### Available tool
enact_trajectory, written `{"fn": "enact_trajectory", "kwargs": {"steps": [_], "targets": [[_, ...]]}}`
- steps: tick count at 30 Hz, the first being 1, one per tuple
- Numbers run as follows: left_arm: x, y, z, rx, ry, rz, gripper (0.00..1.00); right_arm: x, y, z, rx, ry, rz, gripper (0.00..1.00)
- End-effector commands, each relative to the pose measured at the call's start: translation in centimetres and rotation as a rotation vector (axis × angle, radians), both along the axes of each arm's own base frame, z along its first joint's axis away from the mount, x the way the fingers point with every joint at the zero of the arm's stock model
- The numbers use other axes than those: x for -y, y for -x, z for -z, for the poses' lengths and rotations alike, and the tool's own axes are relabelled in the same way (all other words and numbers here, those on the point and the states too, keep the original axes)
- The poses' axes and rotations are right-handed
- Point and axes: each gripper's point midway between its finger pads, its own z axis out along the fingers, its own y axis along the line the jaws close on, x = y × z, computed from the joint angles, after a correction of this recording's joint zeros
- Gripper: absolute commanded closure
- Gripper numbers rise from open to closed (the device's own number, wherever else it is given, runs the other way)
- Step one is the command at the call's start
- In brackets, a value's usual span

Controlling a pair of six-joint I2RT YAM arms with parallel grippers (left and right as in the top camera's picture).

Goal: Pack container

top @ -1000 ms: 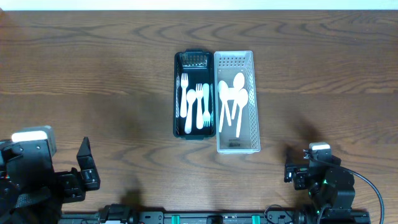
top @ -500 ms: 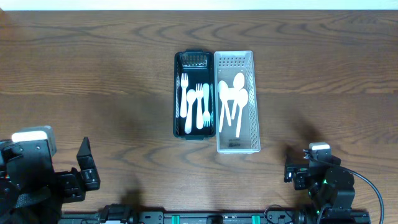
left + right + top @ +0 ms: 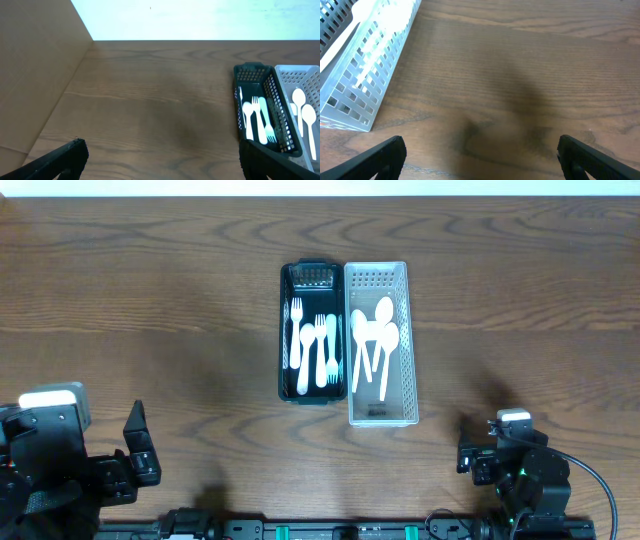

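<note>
- The left gripper (image 3: 137, 448) sits at the near edge of the table (image 3: 180, 300). Its fingers are spread wide and hold nothing (its wrist view shows one tip in each bottom corner with bare wood between).
- The right gripper (image 3: 468, 456) is at the near edge on the other side, also spread wide and empty.
- No loose cutlery shows on the wood between the grippers and the baskets.
- The white basket (image 3: 402, 330) lies ahead of the right gripper and inboard to its left, with its near short end closest. The right arm looks clearly the nearer of the two to either basket.
- The black basket (image 3: 283, 330) touches the white one along a long side and lies well apart from the left gripper, ahead and to its right.
- Both baskets run lengthwise away from the robot. The spoons (image 3: 372, 340) in the white one and the forks (image 3: 318, 350) in the black one lie along that same axis, so a reach would likely come straight in from the near end.
- With everything binned, the packing looks finished.
</note>
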Motion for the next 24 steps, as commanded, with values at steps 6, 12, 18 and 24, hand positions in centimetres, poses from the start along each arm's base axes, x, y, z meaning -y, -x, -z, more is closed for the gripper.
{"fn": "enact_trajectory", "kwargs": {"steps": [6,12,18,24], "targets": [[-0.2,-1.7,2.9,-0.092,-0.029,0.002,0.02,0.2,0.0,0.4,-0.002,0.017,0.000,0.01],[1.7,-5.7,4.3,0.030,0.062,0.077,0.02,0.2,0.0,0.4,-0.002,0.017,0.000,0.01],[3.6,-8.8,9.1,0.141,0.111,0.172,0.02,0.2,0.0,0.4,-0.002,0.017,0.000,0.01],[4.0,-9.1,16.6,0.112,0.126,0.190,0.02,0.2,0.0,0.4,-0.002,0.017,0.000,0.01]]}}
